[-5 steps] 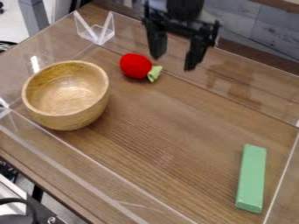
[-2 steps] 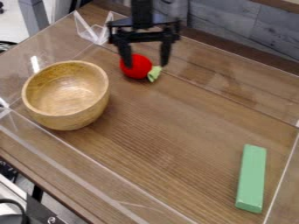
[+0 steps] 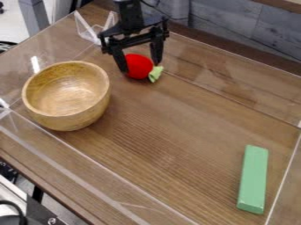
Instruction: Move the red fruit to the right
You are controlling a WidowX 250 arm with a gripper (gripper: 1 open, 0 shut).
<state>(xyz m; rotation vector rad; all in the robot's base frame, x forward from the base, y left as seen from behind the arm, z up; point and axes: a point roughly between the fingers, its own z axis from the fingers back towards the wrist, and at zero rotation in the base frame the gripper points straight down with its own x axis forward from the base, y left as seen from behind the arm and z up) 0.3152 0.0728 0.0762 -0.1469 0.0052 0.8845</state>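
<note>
Wooden bowl (image 3: 67,104) largest, just beside our target. Jaws (image 3: 136,54) next: spread wide, straddling the red fruit (image 3: 140,65), nothing clamped. Fruit lies on the surface (image 3: 177,132), upper left of view, beyond the bowl. We judge it light, soft fabric perhaps, fuzzy but apt to roll or squirt out. Best hold: across the rounded middle. Smallest, the green stem (image 3: 156,74): likely flimsy, we avoid it.

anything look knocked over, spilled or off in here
No, nothing stands out: the wooden bowl sits upright, the green block lies flat, and no spill shows. The red fruit is partly hidden by the gripper.
</note>
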